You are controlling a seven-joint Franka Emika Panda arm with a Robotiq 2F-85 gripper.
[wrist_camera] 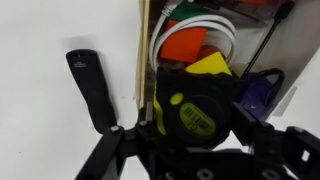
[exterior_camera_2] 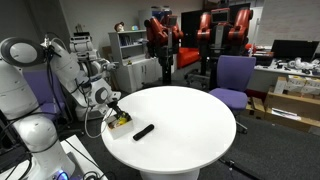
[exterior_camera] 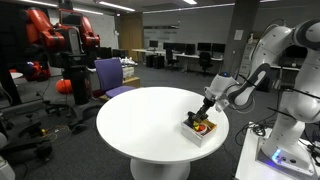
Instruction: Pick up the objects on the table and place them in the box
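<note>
One gripper [wrist_camera: 190,150] fills the lower part of the wrist view, and we see its jaws closed around a black and yellow tape measure [wrist_camera: 195,105], held just over the box [wrist_camera: 143,60]. Inside the box, toward the upper middle of the frame, lie orange, white and purple items. A long black remote [wrist_camera: 92,88] lies on the white table [wrist_camera: 35,60] at left, beside the box wall. In an exterior view the remote [exterior_camera_2: 143,131] lies near the box [exterior_camera_2: 120,121].

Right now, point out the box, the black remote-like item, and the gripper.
box [exterior_camera: 203,134], exterior view, on its pale outer side wall.
black remote-like item [exterior_camera_2: 143,131], exterior view, mid-body, lying on the table.
gripper [exterior_camera: 207,108], exterior view, between fingertips above the box.
</note>
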